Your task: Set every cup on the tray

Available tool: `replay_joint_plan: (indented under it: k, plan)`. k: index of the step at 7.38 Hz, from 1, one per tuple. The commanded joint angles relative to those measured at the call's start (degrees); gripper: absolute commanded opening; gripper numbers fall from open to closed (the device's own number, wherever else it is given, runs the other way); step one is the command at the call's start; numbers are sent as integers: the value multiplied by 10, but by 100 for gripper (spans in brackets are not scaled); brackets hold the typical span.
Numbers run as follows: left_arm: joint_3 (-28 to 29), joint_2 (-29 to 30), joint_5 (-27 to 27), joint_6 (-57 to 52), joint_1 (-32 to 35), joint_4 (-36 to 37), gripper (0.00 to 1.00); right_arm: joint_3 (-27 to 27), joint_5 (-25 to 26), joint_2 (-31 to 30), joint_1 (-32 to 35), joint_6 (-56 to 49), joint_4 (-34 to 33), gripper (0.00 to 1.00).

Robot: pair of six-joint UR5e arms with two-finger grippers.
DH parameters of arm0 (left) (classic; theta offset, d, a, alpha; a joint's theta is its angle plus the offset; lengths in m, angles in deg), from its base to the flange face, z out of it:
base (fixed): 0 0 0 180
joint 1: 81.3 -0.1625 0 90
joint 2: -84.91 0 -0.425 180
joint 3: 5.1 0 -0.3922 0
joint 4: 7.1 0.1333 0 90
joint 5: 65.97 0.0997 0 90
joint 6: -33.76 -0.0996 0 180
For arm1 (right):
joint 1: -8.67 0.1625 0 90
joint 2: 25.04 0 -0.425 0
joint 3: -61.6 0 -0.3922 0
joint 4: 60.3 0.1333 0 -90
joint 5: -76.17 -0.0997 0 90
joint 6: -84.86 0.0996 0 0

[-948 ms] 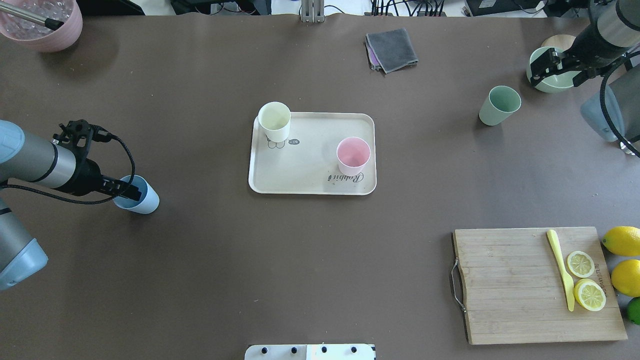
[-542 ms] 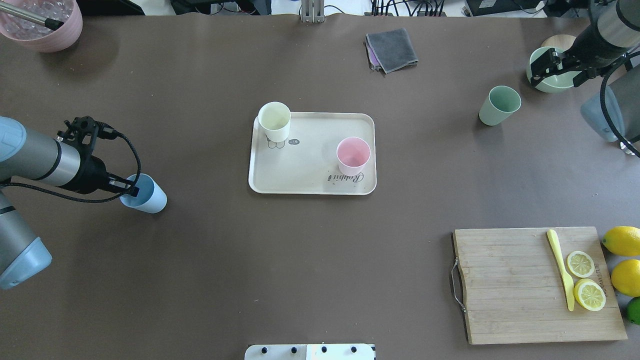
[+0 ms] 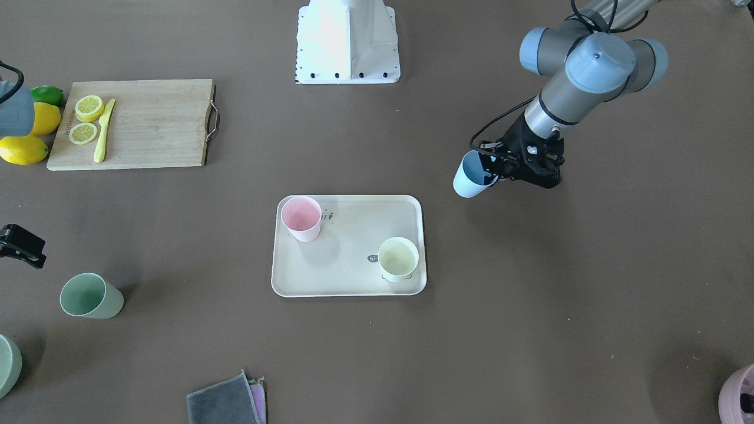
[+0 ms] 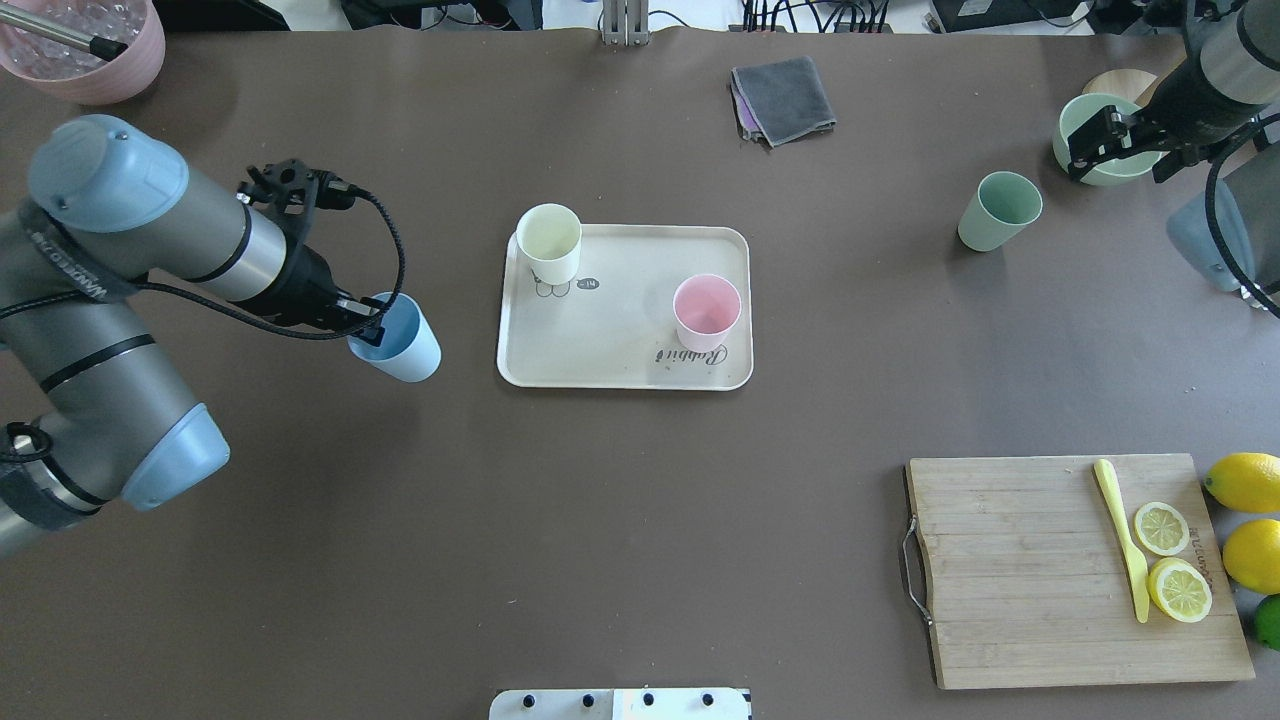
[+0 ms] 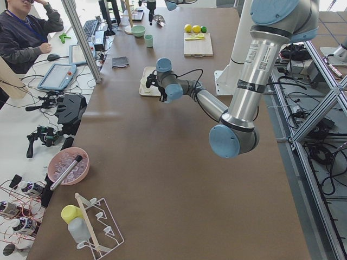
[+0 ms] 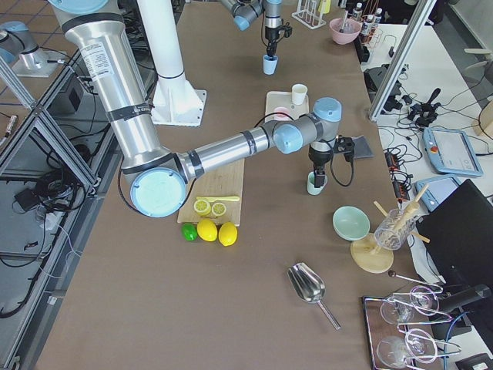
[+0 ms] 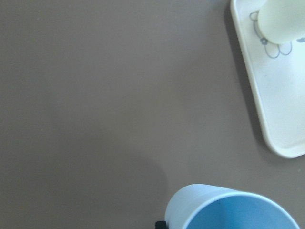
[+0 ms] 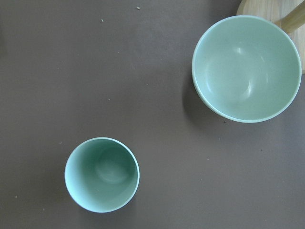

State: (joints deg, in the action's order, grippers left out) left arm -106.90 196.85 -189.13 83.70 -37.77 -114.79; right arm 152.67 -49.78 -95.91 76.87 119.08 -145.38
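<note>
The cream-beige tray [image 4: 620, 360] lies mid-table with the cream-yellow cup [image 4: 549, 243] at its far left corner and the pink cup [image 4: 707, 311] on its right side. My left gripper [image 4: 368, 330] is shut on the rim of the light blue cup [image 4: 398, 343] and holds it tilted above the table, just left of the tray; the cup also shows in the front view [image 3: 471, 178]. The sage green cup [image 4: 998, 210] stands on the table at the far right. My right gripper [image 4: 1118, 148] is open and empty, above and to the right of it.
A green bowl [image 4: 1098, 160] sits under the right gripper. A grey cloth [image 4: 783, 98] lies at the back. A wooden cutting board [image 4: 1050, 570] with a knife and lemon halves is at the front right. A pink vessel [image 4: 90, 55] stands at the back left.
My left arm has carried the light blue cup to the right and a little back, close to the tray's left edge. My right gripper has barely moved.
</note>
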Motion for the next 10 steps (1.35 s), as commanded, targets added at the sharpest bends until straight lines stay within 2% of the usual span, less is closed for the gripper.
replay_joint_plan:
  k: [1, 2, 5, 6, 7, 8, 10]
  plan:
    - [72, 107, 28, 42, -33, 32, 0, 0, 1, -3, 0, 1, 0, 100]
    - [119, 151, 64, 54, -61, 27, 0, 0, 0, -7, 0, 1, 1, 100]
    - [132, 163, 68, 64, -65, 21, 1, -4, 2, -11, 0, 1, 15, 100]
    - [132, 162, 69, 62, -64, 20, 61, -11, 3, -11, 0, 1, 25, 100]
    - [131, 162, 82, 65, -63, 20, 87, -24, 4, -13, -1, 1, 43, 100]
    - [128, 163, 90, 67, -57, 20, 97, -35, 4, -14, -1, 1, 59, 100]
    - [98, 159, 56, 61, 6, 40, 97, -60, 6, -12, -5, 6, 88, 100]
